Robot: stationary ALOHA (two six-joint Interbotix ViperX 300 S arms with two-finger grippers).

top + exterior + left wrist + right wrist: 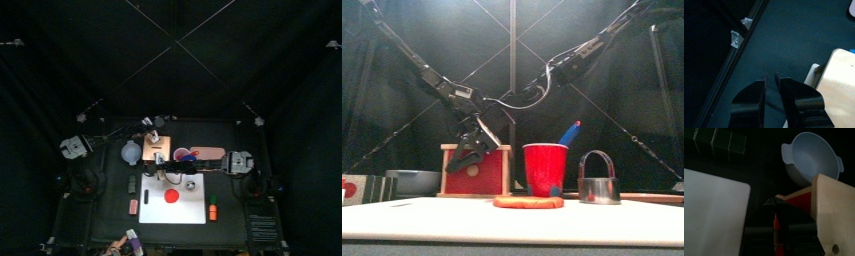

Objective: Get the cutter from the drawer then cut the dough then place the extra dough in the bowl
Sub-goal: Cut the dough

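Jaws of the left gripper (771,79) stand all but closed, with only a thin slit between them and nothing in it. Around them bare black table runs out to the rail, so there's open room on that side. A pale corner of the wooden box (839,85) sits just beside.

Over to the right gripper (775,204): it's right up against the red drawer front (799,202), but whether it grips anything there I cannot tell, black on black. In the front view both arms come down together at the box, the right before it and the left behind it, and are hard to separate.

The cutter (597,180) is out on the white cutting board (181,214), upright, wire handle arching over it, to the right of the red cup (547,168) with its blue knife (572,131). The dough (529,201) lies flat on the board, near the cutter. From above, the board's front half is bare.

The bowl (811,155) sits just beside the box, on its left. The front view gives only a low grey sliver of it. A small orange toy (211,211) off the board's right edge shows from above only.
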